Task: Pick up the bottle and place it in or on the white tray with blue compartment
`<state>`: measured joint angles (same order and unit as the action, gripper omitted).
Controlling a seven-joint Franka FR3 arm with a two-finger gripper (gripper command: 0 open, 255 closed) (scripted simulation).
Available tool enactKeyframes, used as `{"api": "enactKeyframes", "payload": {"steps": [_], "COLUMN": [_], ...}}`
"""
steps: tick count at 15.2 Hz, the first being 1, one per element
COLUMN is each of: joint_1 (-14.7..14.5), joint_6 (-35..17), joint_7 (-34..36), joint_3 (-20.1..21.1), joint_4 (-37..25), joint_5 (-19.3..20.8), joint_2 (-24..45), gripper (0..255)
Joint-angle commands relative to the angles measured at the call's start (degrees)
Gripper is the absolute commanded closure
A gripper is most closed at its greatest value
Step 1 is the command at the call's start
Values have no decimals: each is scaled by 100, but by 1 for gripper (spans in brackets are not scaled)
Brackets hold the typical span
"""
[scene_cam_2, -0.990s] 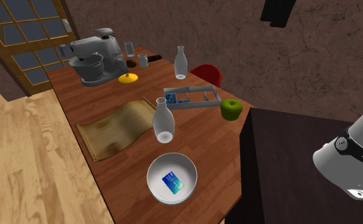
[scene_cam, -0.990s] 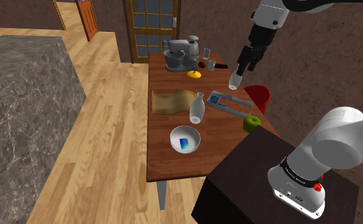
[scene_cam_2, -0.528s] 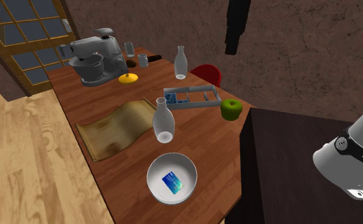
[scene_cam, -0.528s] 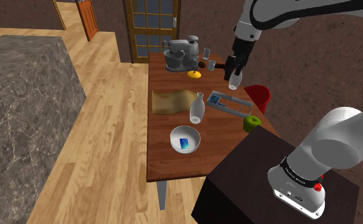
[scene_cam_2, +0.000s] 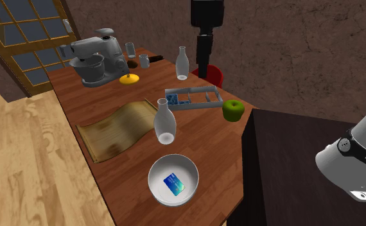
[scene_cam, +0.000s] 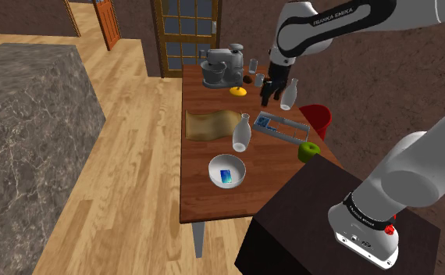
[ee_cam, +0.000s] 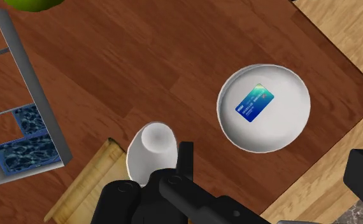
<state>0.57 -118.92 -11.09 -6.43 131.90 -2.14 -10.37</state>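
Beyond the tray [scene_cam: 279,123], at its mixer-side end, the gripper [scene_cam: 268,96] hangs with its fingers [ee_cam: 185,156] spread wide, nothing between them. The bottle [scene_cam: 289,94] stands upright on the table [scene_cam: 205,195] just beside it, untouched: pale, see-through, round-bodied, narrow-necked. The white arm [scene_cam: 330,16] arches high above the tray, its wrist turned downward.

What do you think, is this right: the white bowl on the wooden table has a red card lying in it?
Not quite. The card lying in the white bowl on the wooden table is blue, not red, as the wrist view shows.
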Motion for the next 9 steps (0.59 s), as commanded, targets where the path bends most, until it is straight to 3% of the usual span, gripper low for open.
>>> {"api": "enactKeyframes", "payload": {"steps": [1,9], "joint_1": [13,135], "joint_6": [-200,-711], "joint_7": [-114,-531], "joint_3": [-42,-139], "joint_4": [-255,-1375], "joint_5": [-3,-54], "joint_2": [498,2305], "gripper": [0,0]}}
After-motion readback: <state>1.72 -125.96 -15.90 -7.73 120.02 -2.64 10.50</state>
